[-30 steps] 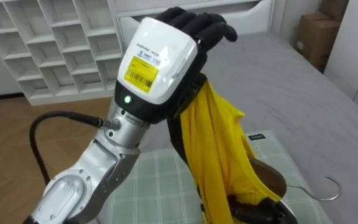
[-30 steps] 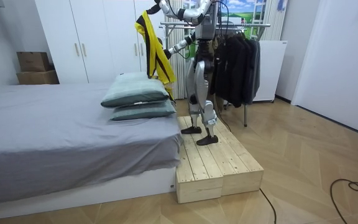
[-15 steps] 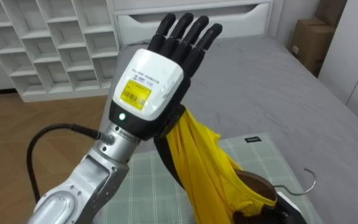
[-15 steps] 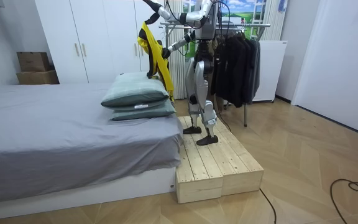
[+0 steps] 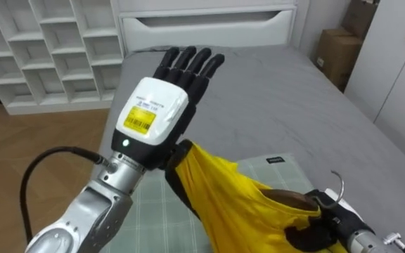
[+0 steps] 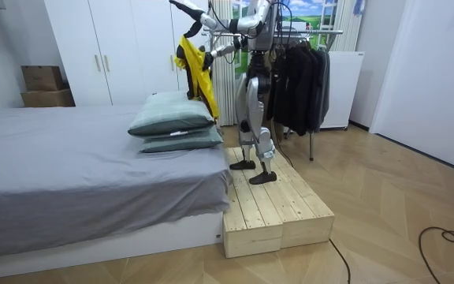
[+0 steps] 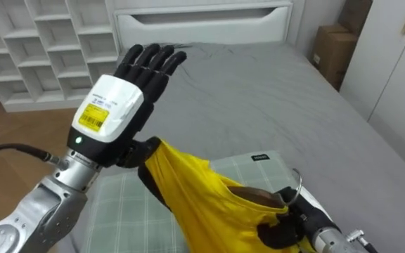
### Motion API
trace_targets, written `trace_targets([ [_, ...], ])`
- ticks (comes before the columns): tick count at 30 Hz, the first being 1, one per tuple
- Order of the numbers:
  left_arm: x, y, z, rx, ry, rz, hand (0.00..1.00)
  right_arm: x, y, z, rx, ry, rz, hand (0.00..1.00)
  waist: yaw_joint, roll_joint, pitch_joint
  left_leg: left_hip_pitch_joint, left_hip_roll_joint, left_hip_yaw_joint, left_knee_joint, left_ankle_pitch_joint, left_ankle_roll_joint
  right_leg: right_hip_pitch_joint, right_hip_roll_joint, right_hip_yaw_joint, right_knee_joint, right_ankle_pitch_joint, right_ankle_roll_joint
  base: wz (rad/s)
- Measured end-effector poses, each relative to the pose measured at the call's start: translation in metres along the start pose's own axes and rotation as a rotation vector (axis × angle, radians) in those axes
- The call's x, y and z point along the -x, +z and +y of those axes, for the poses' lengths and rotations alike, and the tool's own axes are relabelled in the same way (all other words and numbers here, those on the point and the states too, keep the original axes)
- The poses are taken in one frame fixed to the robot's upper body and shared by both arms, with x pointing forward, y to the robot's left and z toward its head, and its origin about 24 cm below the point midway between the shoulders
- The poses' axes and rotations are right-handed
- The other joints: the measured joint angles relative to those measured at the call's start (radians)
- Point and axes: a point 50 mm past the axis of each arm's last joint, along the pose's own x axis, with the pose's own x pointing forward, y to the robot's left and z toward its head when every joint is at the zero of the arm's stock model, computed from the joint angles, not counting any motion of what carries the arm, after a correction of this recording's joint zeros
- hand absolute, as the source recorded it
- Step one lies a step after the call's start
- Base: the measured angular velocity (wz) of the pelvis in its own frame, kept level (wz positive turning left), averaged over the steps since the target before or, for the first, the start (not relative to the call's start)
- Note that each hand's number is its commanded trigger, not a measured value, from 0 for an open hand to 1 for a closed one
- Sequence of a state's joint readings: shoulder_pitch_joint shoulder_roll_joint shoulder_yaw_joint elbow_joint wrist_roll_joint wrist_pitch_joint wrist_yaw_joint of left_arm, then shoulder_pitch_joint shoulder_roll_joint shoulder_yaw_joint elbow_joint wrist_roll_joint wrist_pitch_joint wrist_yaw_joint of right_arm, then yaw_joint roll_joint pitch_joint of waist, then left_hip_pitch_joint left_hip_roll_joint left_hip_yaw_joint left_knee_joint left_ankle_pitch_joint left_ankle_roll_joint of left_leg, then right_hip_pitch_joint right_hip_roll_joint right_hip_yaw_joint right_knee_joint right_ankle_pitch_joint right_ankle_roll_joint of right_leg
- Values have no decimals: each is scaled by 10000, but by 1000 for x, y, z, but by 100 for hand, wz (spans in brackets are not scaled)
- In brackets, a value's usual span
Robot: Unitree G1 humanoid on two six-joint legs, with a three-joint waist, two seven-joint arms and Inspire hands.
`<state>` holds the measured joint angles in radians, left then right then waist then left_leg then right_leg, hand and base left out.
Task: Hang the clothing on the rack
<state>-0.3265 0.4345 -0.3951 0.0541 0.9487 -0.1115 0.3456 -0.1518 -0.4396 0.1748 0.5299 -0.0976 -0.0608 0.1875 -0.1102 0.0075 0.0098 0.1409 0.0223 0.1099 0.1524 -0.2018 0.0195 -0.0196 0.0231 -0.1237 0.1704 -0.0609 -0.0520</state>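
Left eye view: my left hand point(image 5: 153, 112) is up w/ fingers straight, gripping nothing; the yellow shirt point(image 5: 238, 204) drapes from its thumb, prob to keep the cloth spread. My right hand point(image 5: 323, 226) is curled round the wooden hanger point(image 5: 295, 201) tucked in the shirt, hook point(image 5: 339, 185) poking clear, I reckon to catch the rack point(image 6: 321, 31) behind me in room view

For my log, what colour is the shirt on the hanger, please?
The shirt is yellow, black-edged; best in the left eye view.
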Motion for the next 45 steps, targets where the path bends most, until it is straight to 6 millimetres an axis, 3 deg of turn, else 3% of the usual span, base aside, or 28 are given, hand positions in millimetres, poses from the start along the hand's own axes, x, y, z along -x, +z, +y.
trace_targets([
  [11, 20, -24, -18, 353, -1126, 1417, 0, 6, -6, -15, 1971, 369, 611, 100, 96, -287, -30, 81, 17, 207, -8, 0, 0, -55, 43, 233, 163, -22, -34, -5],
  [14, 37, -34, -26, 323, -1651, 2098, 0, 8, -3, -23, 2258, 254, 526, 100, 63, -455, -40, 92, 23, 231, -12, 0, -1, -76, 66, 300, 177, -46, -32, -5],
  [18, 56, -39, -36, 356, -2270, 2511, 0, 9, -3, -29, 2151, 29, 589, 100, 90, -754, -121, 93, 37, 242, -21, -3, -3, -65, 96, 344, 154, -36, -46, -2],
  [26, 80, -55, -52, 1046, -3093, 3803, 0, 10, -3, -34, 1677, -199, 525, 100, 100, -807, -105, 191, 66, 274, -195, -6, -2, -28, 144, 377, 146, -24, -44, -1],
  [30, 104, -65, -57, 1958, -3270, 5206, 0, 13, -5, -44, 1022, -683, 577, 100, 97, -809, -103, 194, 69, 288, -208, -11, -12, -56, 168, 387, 154, -24, -62, -2],
  [41, 155, -55, -81, 3309, -4811, 6920, 0, 17, 7, -53, 617, -1139, 203, 100, 2, -848, -109, 195, 45, 301, -246, -19, -5, -49, 133, 310, 158, -69, -32, 0],
  [45, 185, -52, -100, 3586, -6051, 7911, 0, 22, 16, -62, 560, -1575, -207, 100, 65, -1071, -103, 132, 60, 299, -235, -22, -9, -117, 153, 336, 158, -70, -47, 0],
])
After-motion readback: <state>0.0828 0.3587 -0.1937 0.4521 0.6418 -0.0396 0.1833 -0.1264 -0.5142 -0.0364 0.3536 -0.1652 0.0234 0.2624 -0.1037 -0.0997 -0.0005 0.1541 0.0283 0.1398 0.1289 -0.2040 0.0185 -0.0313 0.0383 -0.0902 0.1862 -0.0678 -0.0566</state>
